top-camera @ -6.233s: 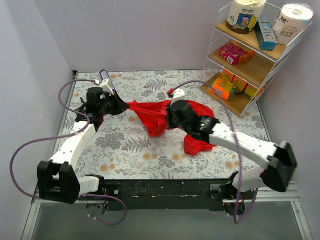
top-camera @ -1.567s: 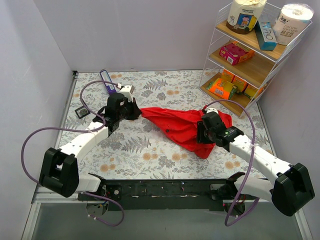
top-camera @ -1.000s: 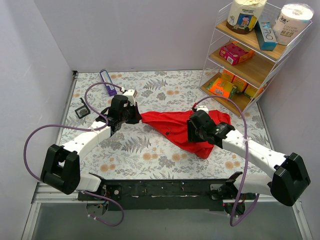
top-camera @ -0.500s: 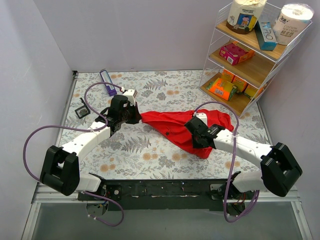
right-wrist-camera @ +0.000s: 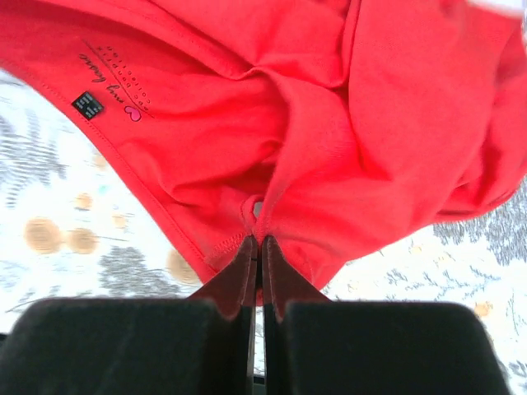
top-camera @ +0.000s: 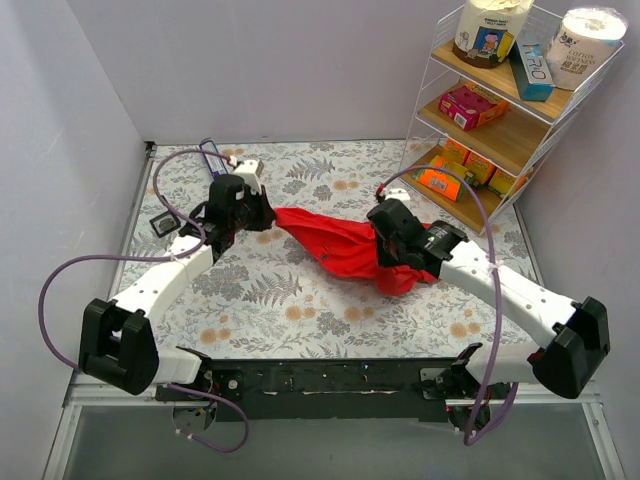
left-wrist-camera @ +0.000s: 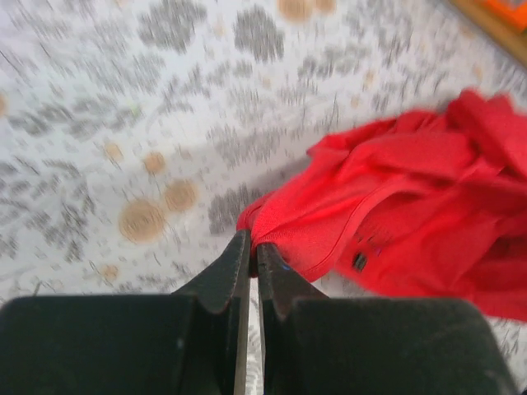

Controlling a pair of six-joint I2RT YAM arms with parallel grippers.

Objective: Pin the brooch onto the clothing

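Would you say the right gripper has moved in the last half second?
Yes, the right gripper, pinching the clothing, shifted up-frame, nearer the shelf.

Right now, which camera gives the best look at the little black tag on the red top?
The right wrist view: the black tag is sharp on the red top, next to printed writing. The left wrist view shows it only as a blurred dark speck. In the top view it is only a tiny dark speck.
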